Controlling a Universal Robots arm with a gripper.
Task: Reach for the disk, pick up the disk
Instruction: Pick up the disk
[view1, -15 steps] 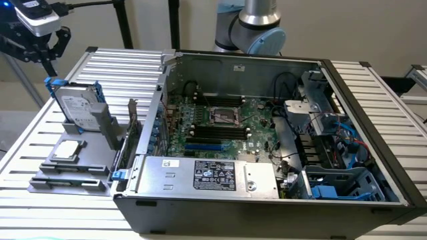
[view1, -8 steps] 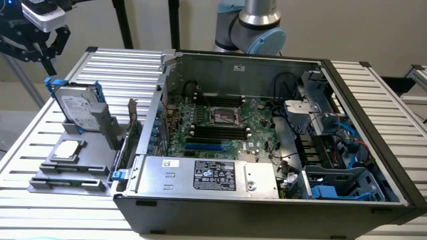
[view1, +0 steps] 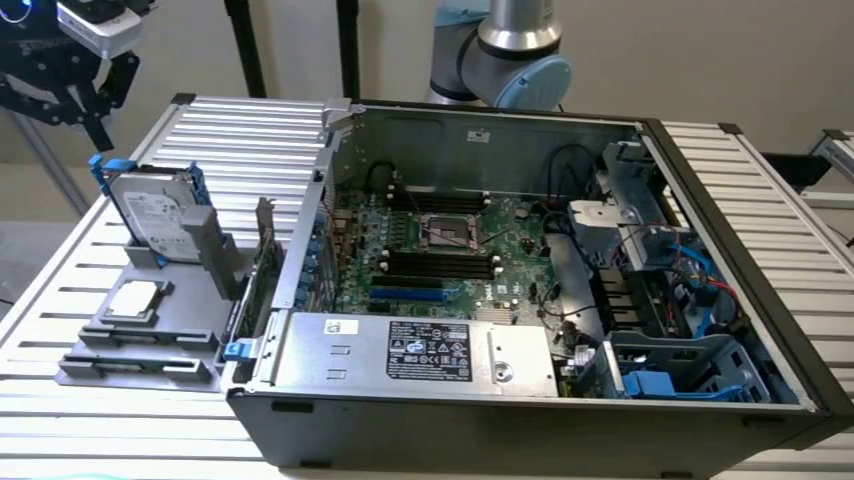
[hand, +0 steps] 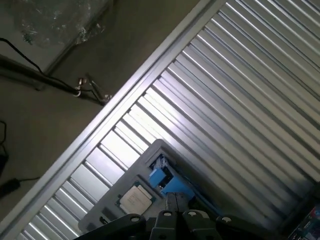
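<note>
Over grey stand (view1: 187, 345), ext. view's left: gripper (view1: 96, 125), fingers pressed together.
disk (view1: 150, 212): upright in stand's slot, blue rails, close below gripper, not touching.
writing: white label on disk, sticker (view1: 430, 350) on metal box (view1: 314, 360) in PC case (view1: 534, 430) – print unreadable on both.
wrist view: disk's blue top edge (hand: 169, 183) under gripper (hand: 174, 200), chip (hand: 134, 199) beside it.
ext. view: motherboard (view1: 441, 250) in open case.

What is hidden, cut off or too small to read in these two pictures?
- Exterior view: the hand is cut off by the picture's edge.
- Exterior view: the disk's label print is too small to read; the grey holder hides its lower part.
- Wrist view: the hand covers part of the disk; the picture's edge cuts the hand off.
</note>
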